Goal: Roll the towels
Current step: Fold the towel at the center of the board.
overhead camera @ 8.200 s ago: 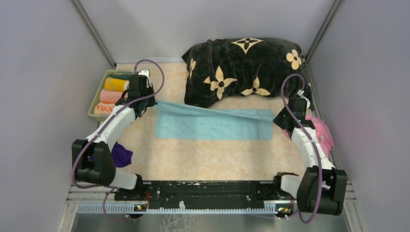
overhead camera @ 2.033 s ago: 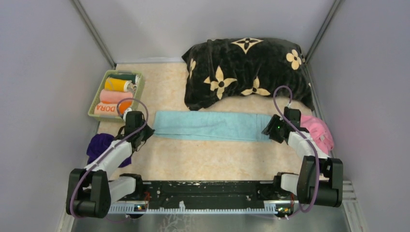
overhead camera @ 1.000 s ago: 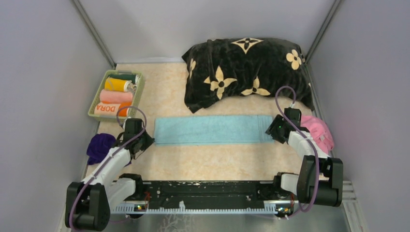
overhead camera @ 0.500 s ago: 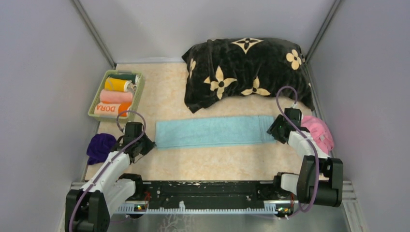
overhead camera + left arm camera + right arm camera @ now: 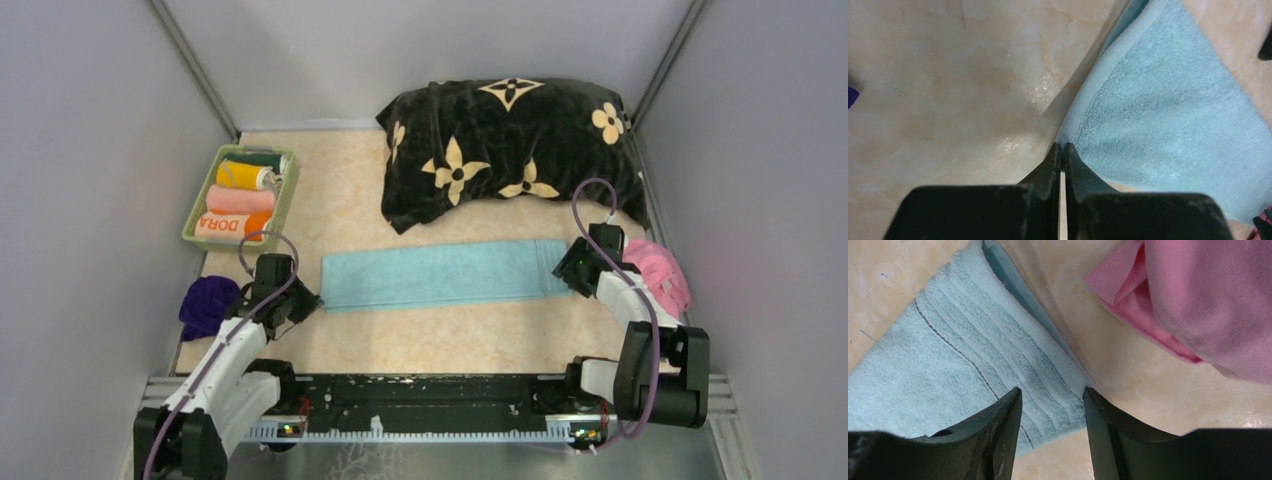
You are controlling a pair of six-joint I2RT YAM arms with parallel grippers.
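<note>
A light blue towel (image 5: 440, 273) lies flat as a long folded strip across the middle of the table. My left gripper (image 5: 305, 298) is shut, its tips pinched on the strip's near-left corner (image 5: 1062, 145), with the towel (image 5: 1168, 115) spreading away to the right. My right gripper (image 5: 570, 268) is open and straddles the strip's right end (image 5: 1052, 390); the towel (image 5: 948, 375) lies between and beyond the jaws. A pink towel (image 5: 662, 272) lies crumpled just right of that gripper and also shows in the right wrist view (image 5: 1208, 305). A dark purple towel (image 5: 205, 305) lies bunched at the left.
A green basket (image 5: 190, 225) at the back left holds rolled towels: yellow (image 5: 240, 176), peach (image 5: 238, 200) and orange "DORA" (image 5: 228, 225). A big black cushion (image 5: 510, 140) with beige flowers lies at the back. Grey walls close in both sides.
Both grippers drew the blue towel toward the near edge and laid it down as a flat folded strip. In the last half second the left arm shifted slightly nearer; the towel's left end moved with it.
</note>
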